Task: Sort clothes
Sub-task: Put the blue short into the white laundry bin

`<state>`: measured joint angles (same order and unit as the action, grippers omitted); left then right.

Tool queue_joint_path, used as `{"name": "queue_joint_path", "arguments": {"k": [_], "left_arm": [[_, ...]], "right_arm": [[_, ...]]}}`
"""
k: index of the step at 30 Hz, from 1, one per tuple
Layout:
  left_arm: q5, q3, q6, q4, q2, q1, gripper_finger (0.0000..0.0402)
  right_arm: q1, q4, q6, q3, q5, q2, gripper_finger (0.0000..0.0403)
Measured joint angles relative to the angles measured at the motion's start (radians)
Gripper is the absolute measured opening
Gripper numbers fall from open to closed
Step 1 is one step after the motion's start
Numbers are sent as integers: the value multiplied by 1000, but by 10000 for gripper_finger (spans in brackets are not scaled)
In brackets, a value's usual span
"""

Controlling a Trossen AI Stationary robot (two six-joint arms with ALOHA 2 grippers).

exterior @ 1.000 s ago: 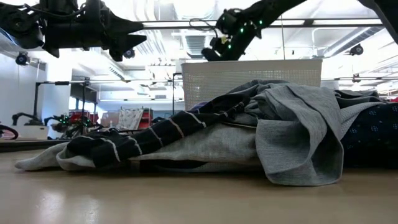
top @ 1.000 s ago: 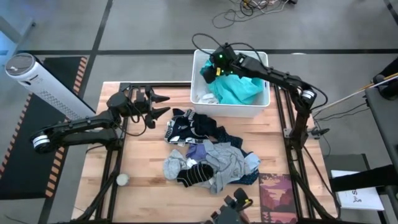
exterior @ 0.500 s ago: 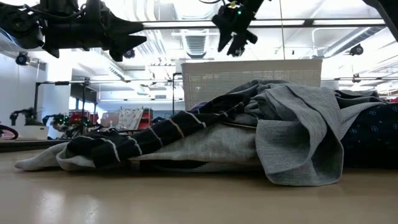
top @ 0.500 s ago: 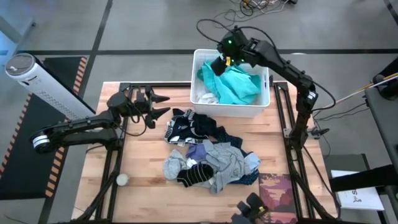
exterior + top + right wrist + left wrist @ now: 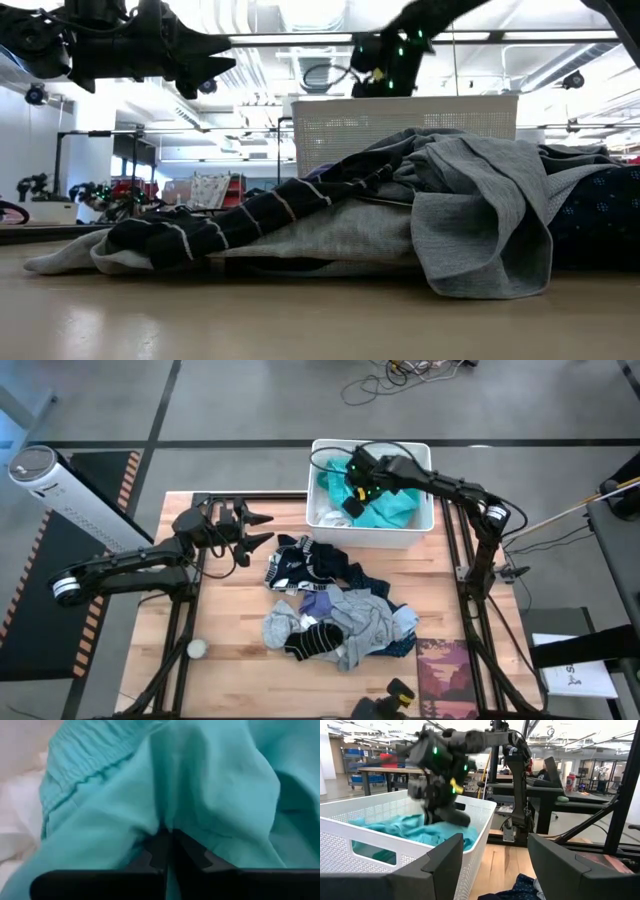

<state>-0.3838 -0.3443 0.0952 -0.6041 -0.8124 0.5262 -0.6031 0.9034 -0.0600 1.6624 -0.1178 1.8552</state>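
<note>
Reaching down into the white perforated plastic basket (image 5: 420,528) at the table's twelve o'clock edge, the right gripper (image 5: 352,502) is pressing its fingers, closed together, into the soft teal fabric garment (image 5: 385,510) lying there beside a white one (image 5: 327,517). The left gripper (image 5: 256,528) is hovering at nine o'clock with jaws apart, empty. Remaining mixed grey, navy and striped clothes (image 5: 335,610) are lying heaped at the table's centre.

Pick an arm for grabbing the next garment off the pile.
Left, probably. The left gripper hovers open beside the mixed pile of dark and grey fabric clothes. The right gripper is down in the white plastic basket, shut on the teal fabric garment.
</note>
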Motion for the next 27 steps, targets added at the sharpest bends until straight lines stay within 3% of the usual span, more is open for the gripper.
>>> {"name": "queue_joint_path", "arguments": {"k": [3, 7, 14, 20, 27], "left_arm": [[0, 0, 0, 0, 0, 0, 218], [1, 0, 0, 0, 0, 0, 221], [4, 0, 0, -2, 0, 0, 211], [9, 0, 0, -2, 0, 0, 202], [8, 0, 0, -1, 0, 0, 205]], "right_arm": [[-13, -120, -31, -97, 86, 7, 10], [-31, -266, -67, -204, 112, 12, 2], [-75, -307, -124, -282, 168, 12, 1], [-80, -273, -135, -242, 197, 9, 3], [-66, -149, -86, -11, 195, -1, 38]]}}
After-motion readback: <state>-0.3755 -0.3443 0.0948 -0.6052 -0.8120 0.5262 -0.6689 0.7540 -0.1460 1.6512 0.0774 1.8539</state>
